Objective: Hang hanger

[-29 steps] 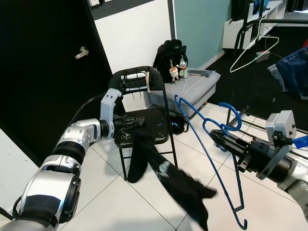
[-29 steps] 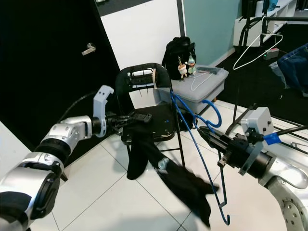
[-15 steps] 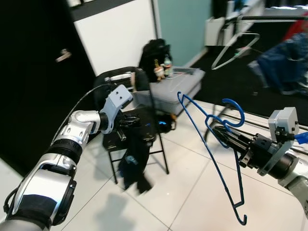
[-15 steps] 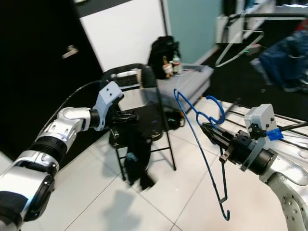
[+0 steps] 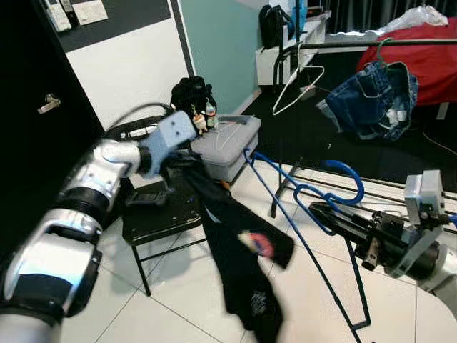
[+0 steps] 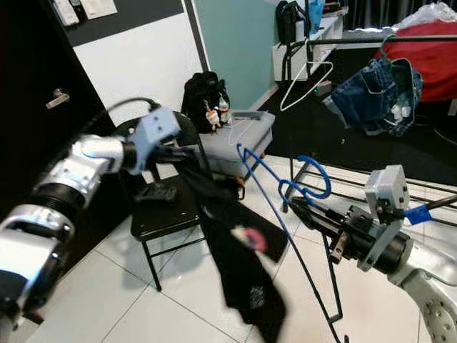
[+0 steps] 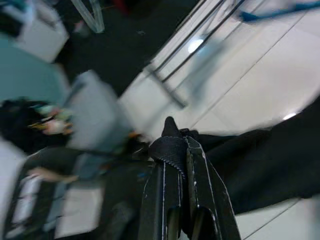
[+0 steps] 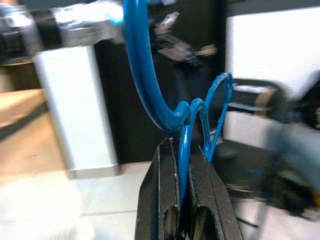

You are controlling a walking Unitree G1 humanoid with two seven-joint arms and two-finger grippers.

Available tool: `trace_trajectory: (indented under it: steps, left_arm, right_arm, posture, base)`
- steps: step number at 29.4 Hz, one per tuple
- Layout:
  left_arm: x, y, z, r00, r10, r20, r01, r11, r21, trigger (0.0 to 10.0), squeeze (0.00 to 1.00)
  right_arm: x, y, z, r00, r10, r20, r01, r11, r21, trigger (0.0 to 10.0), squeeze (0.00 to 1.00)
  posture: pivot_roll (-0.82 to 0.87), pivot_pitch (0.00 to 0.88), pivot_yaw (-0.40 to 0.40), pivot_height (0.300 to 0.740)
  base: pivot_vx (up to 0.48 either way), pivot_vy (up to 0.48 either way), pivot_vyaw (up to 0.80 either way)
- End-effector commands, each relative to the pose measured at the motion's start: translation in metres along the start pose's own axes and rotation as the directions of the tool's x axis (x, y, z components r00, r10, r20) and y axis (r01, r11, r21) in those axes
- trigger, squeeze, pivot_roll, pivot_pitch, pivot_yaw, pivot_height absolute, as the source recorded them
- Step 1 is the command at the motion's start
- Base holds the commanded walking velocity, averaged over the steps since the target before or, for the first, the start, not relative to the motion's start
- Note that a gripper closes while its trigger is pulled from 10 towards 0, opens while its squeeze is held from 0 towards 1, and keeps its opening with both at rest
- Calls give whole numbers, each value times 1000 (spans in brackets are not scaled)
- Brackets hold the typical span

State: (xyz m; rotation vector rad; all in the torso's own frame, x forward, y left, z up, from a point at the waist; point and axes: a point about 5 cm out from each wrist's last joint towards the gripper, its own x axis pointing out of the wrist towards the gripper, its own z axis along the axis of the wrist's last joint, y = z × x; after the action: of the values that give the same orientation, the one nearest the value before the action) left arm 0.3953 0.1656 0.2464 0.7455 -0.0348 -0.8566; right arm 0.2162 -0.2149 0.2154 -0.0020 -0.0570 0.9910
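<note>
Right gripper clamped tight on the neck of the blue wire hanger, fingers pinching the twisted stem just under the hook; seen plainly in the right wrist view, where both black fingers squeeze the blue wire with no gap. Held out at about 3 o'clock in the head views, hook curling up toward 12, long shoulder wires sweeping out to 10 and down to 6. Gripped at the neck so the hook stays free to drop over a bar.

Left gripper closed on a fold of black garment, lifted above the black folding chair at roughly 9 o'clock. Cloth drapes down from the pinch toward 6, a printed patch showing, hem hanging clear of the white tiled floor. Raised high, likely to let the fabric fall open for threading onto the hanger.

Beyond, at 1 o'clock, a black clothes rail carrying a white wire hanger and a pair of blue jeans — probably the destination. Grey storage box and a black bag just behind the chair.

Judged as mid-task: hanger and garment apart, neither on the rail. Next move calls for bringing the two together without snagging the loose wire ends on chair or cloth.
</note>
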Motion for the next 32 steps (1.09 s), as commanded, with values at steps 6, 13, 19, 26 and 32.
trace_trajectory:
  steps: [6, 13, 19, 26, 32]
  left_arm:
    - [-19, 4, -18, 996, 38, -86, -31, 995, 91, 10000, 0]
    - [-24, -21, -41, 997, 40, 58, -29, 983, -182, 10000, 0]
    - [-18, -60, -43, 959, -2, 283, 106, 930, -351, 10000, 0]
    - [-24, -76, -23, 890, -182, 417, 284, 938, -196, 10000, 0]
    - [-33, -72, -25, 905, -298, 305, 332, 941, -67, 10000, 0]
  right_arm:
    - [4, 8, -1, 996, 84, 8, -84, 996, 39, 10000, 0]
    - [8, 5, -9, 996, 94, -3, -93, 993, 77, 10000, 0]
    - [1, 0, -7, 995, 100, -28, -97, 992, 87, 10000, 0]
    - [-12, -3, -2, 981, 163, -107, -155, 984, 86, 10000, 0]
    - [-15, -3, 1, 973, 189, -132, -180, 980, 78, 10000, 0]
  posture:
    - [-104, 0, 148, 736]
    - [-105, 0, 125, 736]
    - [-111, 0, 95, 736]
    - [-118, 0, 71, 736]
    - [-125, 0, 68, 736]
  base:
    - [0, 0, 0]
    - [0, 0, 0]
    - [0, 0, 0]
    - [0, 0, -114]
    - [0, 0, -800]
